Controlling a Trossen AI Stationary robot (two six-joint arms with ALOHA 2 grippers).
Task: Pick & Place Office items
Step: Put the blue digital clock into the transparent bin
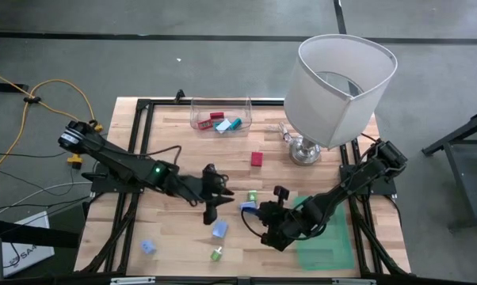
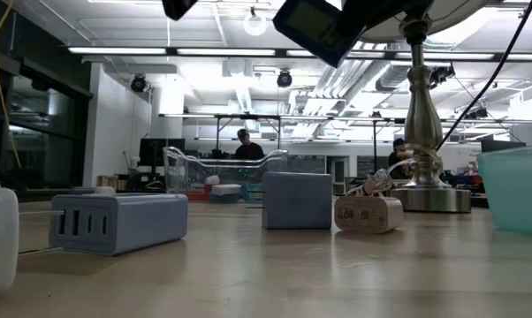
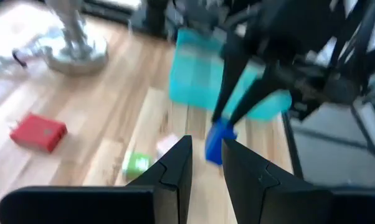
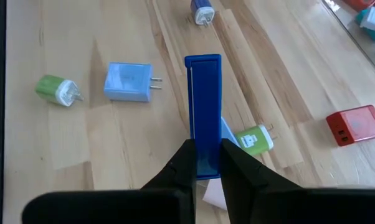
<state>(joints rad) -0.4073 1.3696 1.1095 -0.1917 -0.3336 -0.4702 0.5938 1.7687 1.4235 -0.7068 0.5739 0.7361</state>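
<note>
Blue charger (image 4: 203, 112) pinched upright in closed right gripper (image 4: 204, 163); hold it nearly still by the empty, near-closed left gripper (image 1: 215, 198).

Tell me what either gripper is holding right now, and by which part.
The right gripper pinches a flat blue piece by its near end; the rest sticks out past the fingertips. The left gripper is nearly closed and holds nothing.

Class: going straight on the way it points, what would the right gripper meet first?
Probably the small blue-and-white charger ahead, though depth is unclear; the blue piece the right gripper holds points at it.
</note>
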